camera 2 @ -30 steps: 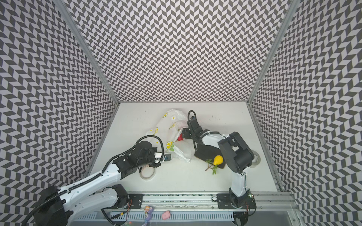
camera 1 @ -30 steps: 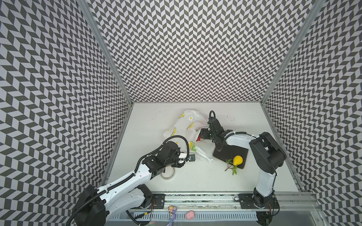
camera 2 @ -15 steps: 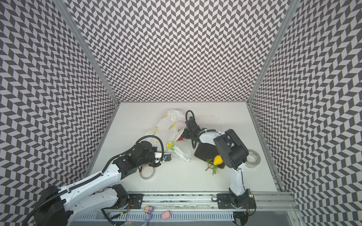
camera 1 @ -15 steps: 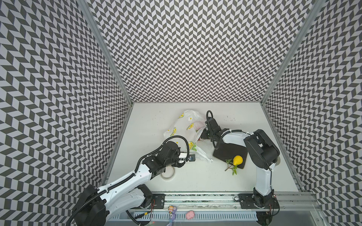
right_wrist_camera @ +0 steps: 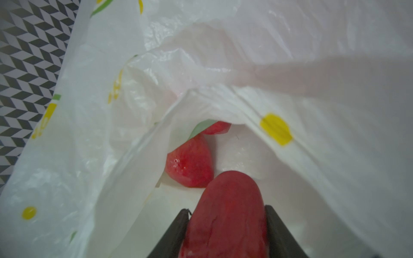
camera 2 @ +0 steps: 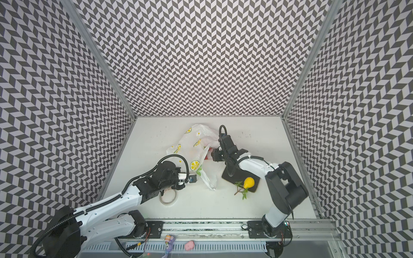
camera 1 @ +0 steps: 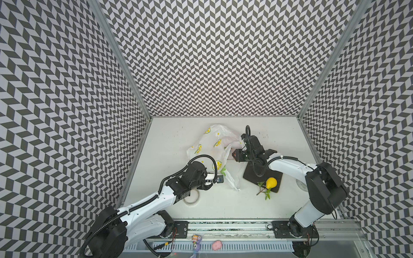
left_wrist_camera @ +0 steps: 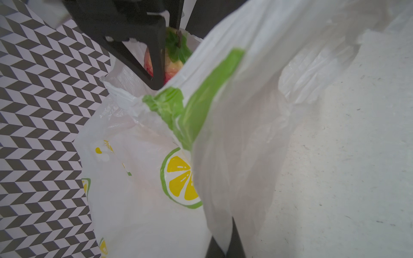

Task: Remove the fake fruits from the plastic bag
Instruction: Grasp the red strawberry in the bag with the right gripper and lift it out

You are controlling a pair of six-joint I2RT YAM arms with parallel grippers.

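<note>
- Fake fruits [right_wrist_camera: 190, 166]: we count four, two red ones [right_wrist_camera: 216, 127] inside the plastic bag [camera 1: 212, 143] mid-table, one yellow pear [camera 1: 271, 182] on the single dark tray [camera 1: 251, 177].
- Right gripper [right_wrist_camera: 226, 208] clamps the third red fruit [right_wrist_camera: 230, 189] at the bag's mouth.
- Left gripper [camera 1: 220, 179] pinches the bag's edge, fully closed.

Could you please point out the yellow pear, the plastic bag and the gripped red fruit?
yellow pear [camera 1: 271, 182]: in a top view, middle of its body.
plastic bag [camera 1: 208, 139]: in a top view, white panel beside a lemon print.
gripped red fruit [right_wrist_camera: 225, 210]: right wrist view, its rounded middle.
</note>
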